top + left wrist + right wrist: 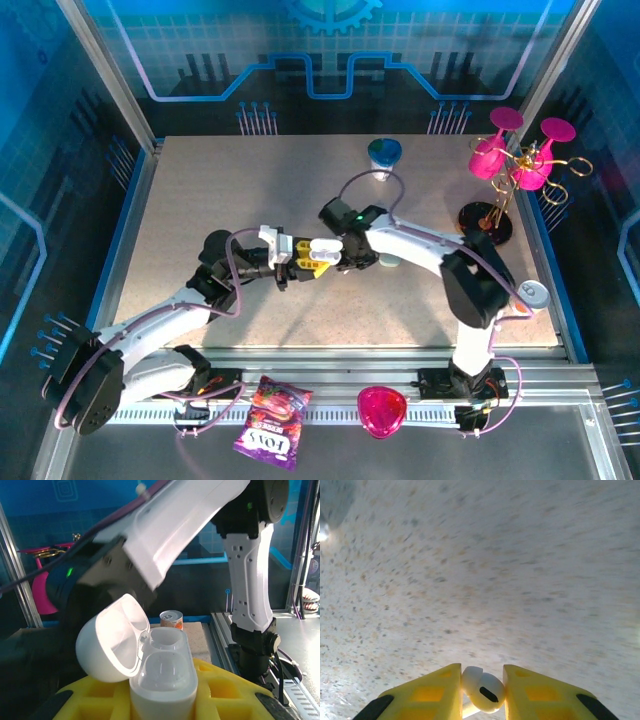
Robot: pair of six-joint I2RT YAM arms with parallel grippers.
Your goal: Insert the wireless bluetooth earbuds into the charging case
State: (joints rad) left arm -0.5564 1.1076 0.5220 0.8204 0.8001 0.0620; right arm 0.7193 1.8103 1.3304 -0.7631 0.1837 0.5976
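Okay, left gripper (162,700): yellow fingers (95,697) clamped tight on the lower body of the charging case (165,672), held upright. The case lid (112,640) is flipped open to the left, with two hollow wells facing up. Right gripper (481,677): nearly closed, yellow pads (427,692) pinching one white earbud (484,694) between them; the dark oval patch on the bud faces the wrist camera. Speckled table (485,570) blurs past beyond it. In the top view both arms meet mid-table, with the right gripper close by the case held by the left, the two tools almost touching; whether the bud touches the case I cannot tell. In the left wrist view the right arm's white link (180,525) hangs over the open case. Also around: a can (171,619) at the right table edge, a stand with pink glasses (515,160) at far right, a blue-green cup (384,152) at the far side, a candy bag (272,420) and a pink heart-shaped thing (382,410) on the near rail.
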